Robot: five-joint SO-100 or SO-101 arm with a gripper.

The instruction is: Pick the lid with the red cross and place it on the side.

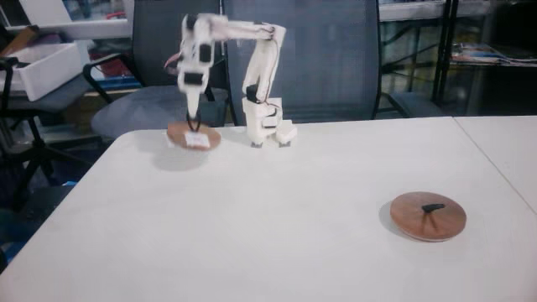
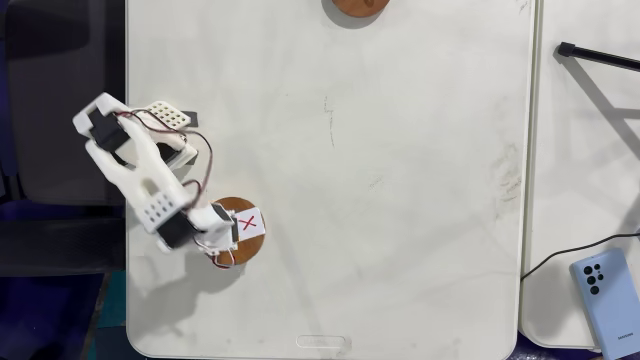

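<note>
My end effector [image 1: 195, 126] sits down on the lid with the red cross [image 2: 243, 231]; whether it grips the handle, I cannot tell. Next I judge: confirm grip, lift, carry sideways across the tabletop [image 2: 400, 200].

Arm: we see the white arm [image 1: 252, 75] standing at the table's far edge, bent over toward 9 o'clock of its base.
Gripper [image 1: 195, 126]: we find it pointing down onto the lid with the red cross [image 1: 194, 136]; we cannot tell how its jaws stand.
Lid: it appears slightly raised, a shadow beneath it on the white table [image 1: 277, 218].
Other disc: a darker wooden disc [image 1: 428, 216] with a black bar handle lies well apart, toward 4 o'clock of the arm.
</note>
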